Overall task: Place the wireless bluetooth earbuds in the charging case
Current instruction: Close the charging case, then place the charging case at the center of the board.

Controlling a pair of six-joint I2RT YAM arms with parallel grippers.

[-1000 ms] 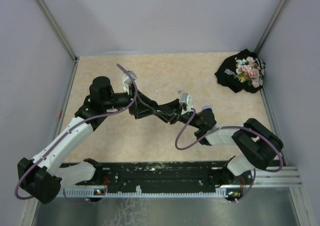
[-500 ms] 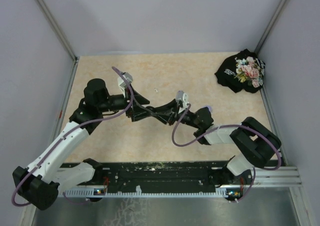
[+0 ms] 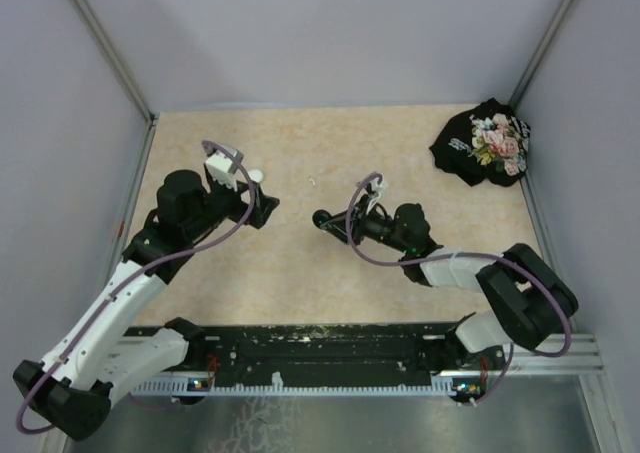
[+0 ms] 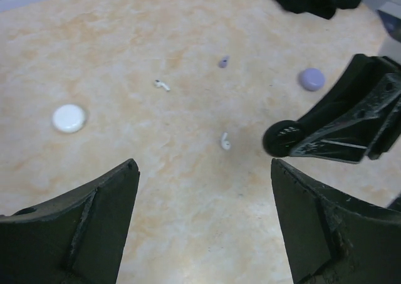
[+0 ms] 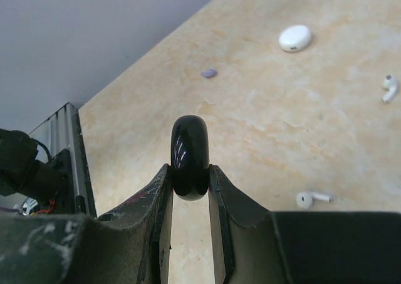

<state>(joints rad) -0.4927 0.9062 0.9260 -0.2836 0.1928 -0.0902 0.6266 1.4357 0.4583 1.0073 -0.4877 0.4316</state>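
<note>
My right gripper (image 5: 189,174) is shut on a black round charging case (image 5: 189,147), held on edge above the table; it also shows in the top view (image 3: 327,221) and in the left wrist view (image 4: 282,138). My left gripper (image 4: 203,171) (image 3: 264,207) is open and empty, left of the right gripper. Two white earbuds (image 4: 162,84) (image 4: 225,141) and a purple earbud (image 4: 223,62) lie loose on the table. A white round case (image 4: 69,118) lies left of them, and a lavender round case (image 4: 311,79) lies to the right. No black earbud shows.
A black cloth with a flower print (image 3: 483,141) lies in the far right corner. Grey walls close off the table (image 3: 220,273) at the back and sides. The white case (image 3: 256,175) lies just beyond my left gripper.
The two grippers were together at mid-table. My left arm has drawn back to the left and stands open. My right gripper keeps the black case.
</note>
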